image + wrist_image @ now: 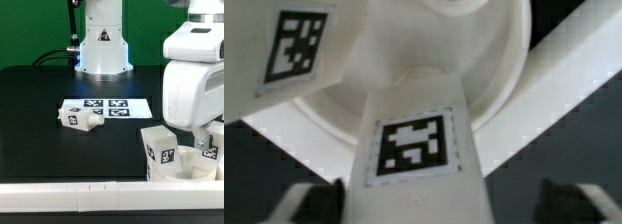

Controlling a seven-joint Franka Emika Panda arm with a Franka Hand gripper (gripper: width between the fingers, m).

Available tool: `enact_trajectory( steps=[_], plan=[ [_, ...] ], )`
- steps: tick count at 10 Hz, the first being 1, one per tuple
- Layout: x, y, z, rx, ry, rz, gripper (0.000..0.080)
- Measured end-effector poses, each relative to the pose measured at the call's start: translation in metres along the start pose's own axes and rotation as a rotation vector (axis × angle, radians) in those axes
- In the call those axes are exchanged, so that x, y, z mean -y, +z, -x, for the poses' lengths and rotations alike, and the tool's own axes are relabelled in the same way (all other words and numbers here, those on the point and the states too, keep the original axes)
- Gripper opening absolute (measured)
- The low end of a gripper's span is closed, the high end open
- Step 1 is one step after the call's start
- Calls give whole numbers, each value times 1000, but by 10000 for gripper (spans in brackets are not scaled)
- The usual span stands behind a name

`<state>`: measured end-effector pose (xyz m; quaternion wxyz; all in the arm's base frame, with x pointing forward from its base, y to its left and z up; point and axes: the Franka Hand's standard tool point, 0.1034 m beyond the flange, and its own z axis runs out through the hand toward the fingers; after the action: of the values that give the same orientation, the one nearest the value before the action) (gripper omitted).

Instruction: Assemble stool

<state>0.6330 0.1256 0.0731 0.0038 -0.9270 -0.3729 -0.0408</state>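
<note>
In the wrist view a white blocky stool leg (416, 150) with a black-and-white tag stands between my gripper's (441, 205) fingers (313, 200). The jaws are open, with a visible gap to the leg on one side. Behind the leg lies the round white seat (491, 55), and a second tagged leg (295, 55) is beside it. In the exterior view my gripper (198, 142) is low over the stool parts (162, 150) at the front right of the exterior view. Another loose leg (78, 119) lies on the table near the middle.
The marker board (108, 106) lies flat on the black table (40, 95) behind the loose leg. The robot base (102, 45) stands at the back. A white rail (70, 190) runs along the table's front edge.
</note>
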Motion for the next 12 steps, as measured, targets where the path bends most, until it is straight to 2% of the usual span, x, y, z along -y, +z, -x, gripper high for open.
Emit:
enact_trajectory(
  steps=[1, 2, 3, 5, 6, 10, 11, 12],
  plan=[
    [0, 0, 0, 0, 40, 0, 405],
    [-1, 0, 0, -1, 140, -1, 405],
    [-6, -2, 1, -8, 259, -2, 334],
    [-4, -1, 2, -21, 644, 5, 334],
    [-6, 1, 5, -30, 865, -6, 334],
    [-9, 1, 6, -23, 1116, -8, 335],
    [-9, 1, 7, -25, 1258, -13, 335],
    [-10, 2, 10, -31, 1515, -22, 335]
  ],
)
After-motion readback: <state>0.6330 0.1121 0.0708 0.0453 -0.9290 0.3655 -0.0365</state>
